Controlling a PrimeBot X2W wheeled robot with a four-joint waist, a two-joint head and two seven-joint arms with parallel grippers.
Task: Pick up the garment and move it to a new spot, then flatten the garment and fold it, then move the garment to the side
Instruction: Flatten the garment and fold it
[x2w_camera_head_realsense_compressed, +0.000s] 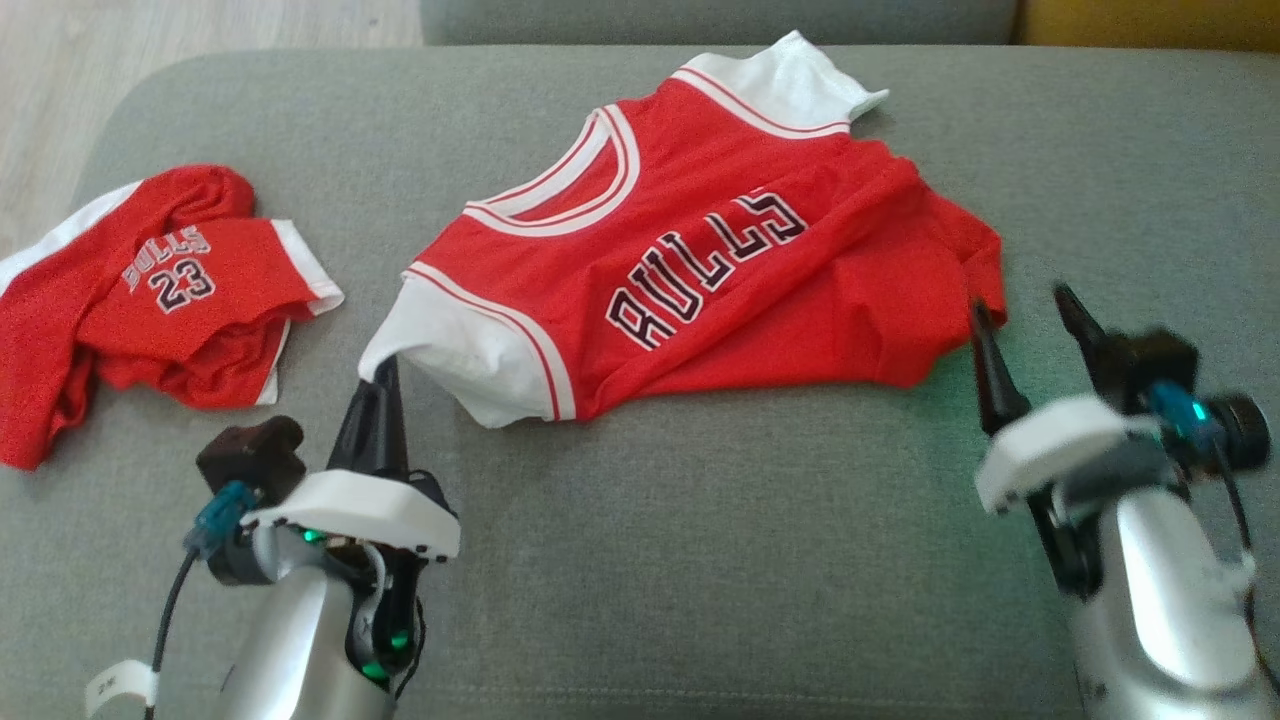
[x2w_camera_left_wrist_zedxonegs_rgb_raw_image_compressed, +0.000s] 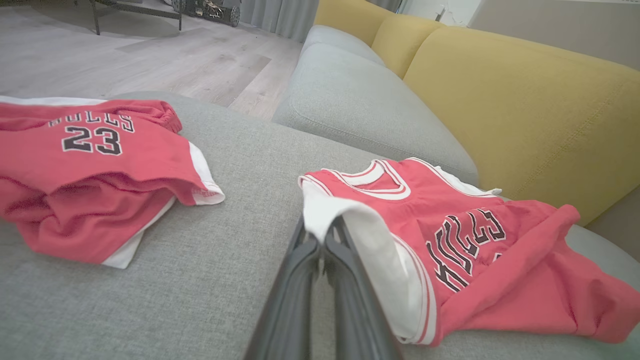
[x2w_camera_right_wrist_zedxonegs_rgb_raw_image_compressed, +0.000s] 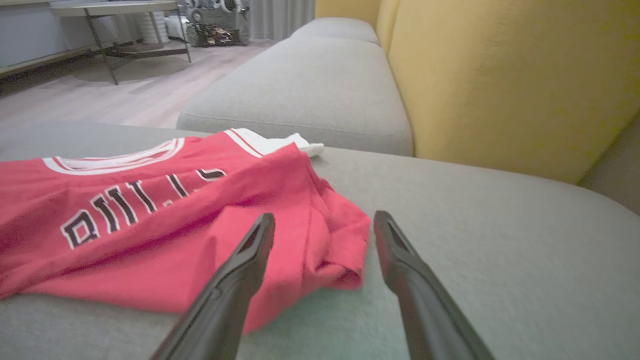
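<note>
Head looks down; low wrist views share jersey (x2w_camera_head_realsense_compressed: 720, 300).

light: soft, even, bright | shadows: faint beneath jersey (x2w_camera_head_realsense_compressed: 700, 250) hem | blur: right gripper (x2w_camera_head_realsense_compressed: 1020, 300) smeared at 4 o'clock, head view | right wrist view: dimmer, cooler | edges: sofa (x2w_camera_left_wrist_zedxonegs_rgb_raw_image_compressed: 500, 100) lines bow in wrist views

Tips of the left pincer (x2w_camera_head_realsense_compressed: 385, 372) disappear under the white armhole trim of the red Bulls jersey (x2w_camera_head_realsense_compressed: 700, 260). A fold across the jersey swallows its lower hem and, in the left wrist view, part of the lettering. At the left edge of the grey sofa cushion (x2w_camera_head_realsense_compressed: 700, 560), the head view's border cuts off a second red garment marked 23 (x2w_camera_head_realsense_compressed: 150, 300). The right pincer (x2w_camera_head_realsense_compressed: 1022, 300) appears slightly blurred. Objects on the far floor (x2w_camera_right_wrist_zedxonegs_rgb_raw_image_compressed: 215, 25) are too small to identify.
</note>
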